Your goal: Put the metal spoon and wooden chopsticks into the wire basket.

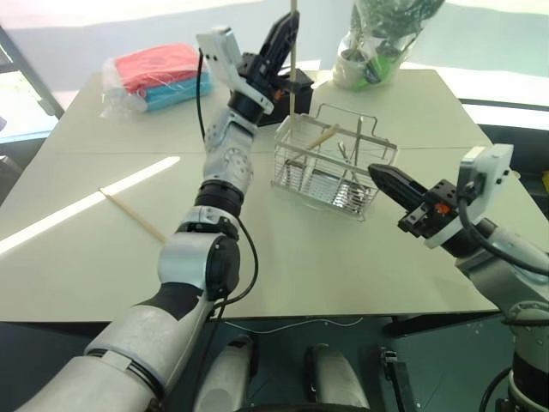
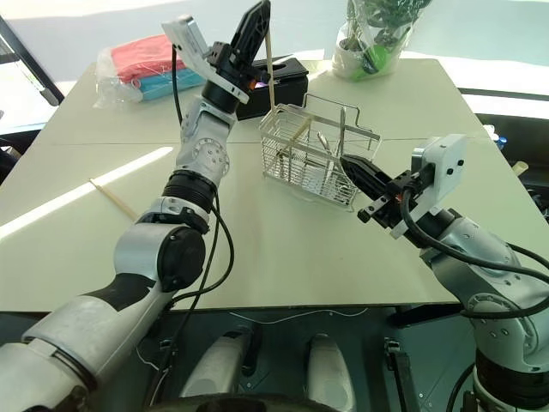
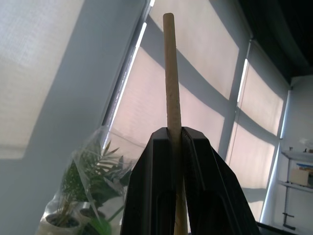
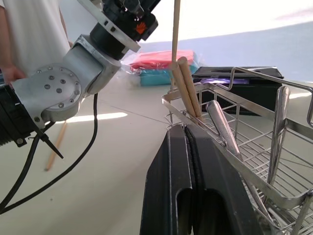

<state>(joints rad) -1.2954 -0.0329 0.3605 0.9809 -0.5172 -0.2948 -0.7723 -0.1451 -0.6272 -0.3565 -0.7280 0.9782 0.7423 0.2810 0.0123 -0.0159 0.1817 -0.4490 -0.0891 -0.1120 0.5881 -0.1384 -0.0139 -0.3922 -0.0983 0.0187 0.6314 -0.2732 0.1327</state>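
One chopstick (image 1: 293, 51) stands near-vertical at the top centre of the left eye frame, pinched in its upper part between the fingers of the left hand (image 1: 283, 39), with its lower end hanging just above the left rim of the basket (image 1: 334, 163), which sits on the tabletop (image 1: 343, 257) right of centre. The second chopstick (image 1: 133, 213) lies flat on the tabletop at the left of the frame, well apart from the basket. A spoon (image 2: 341, 129) already stands in the basket among other metal pieces, and two thicker wooden sticks (image 4: 186, 88) lean on its near corner. The right hand (image 1: 382, 178) hangs closed and empty just in front of the basket's right end. As I judge it, the main risk is release: the stick is long and gripped off-centre, so if it is let go while its tip sits over the rim wire and not inside a compartment, it may tip outward and clatter onto the tabletop. Lowering it at a tilt could catch the loop handles (image 1: 347, 116) or the leaning sticks and nudge the light basket. The parked right hand is close enough to be bumped if the basket slides. The flat chopstick will be awkward to pinch off the surface.
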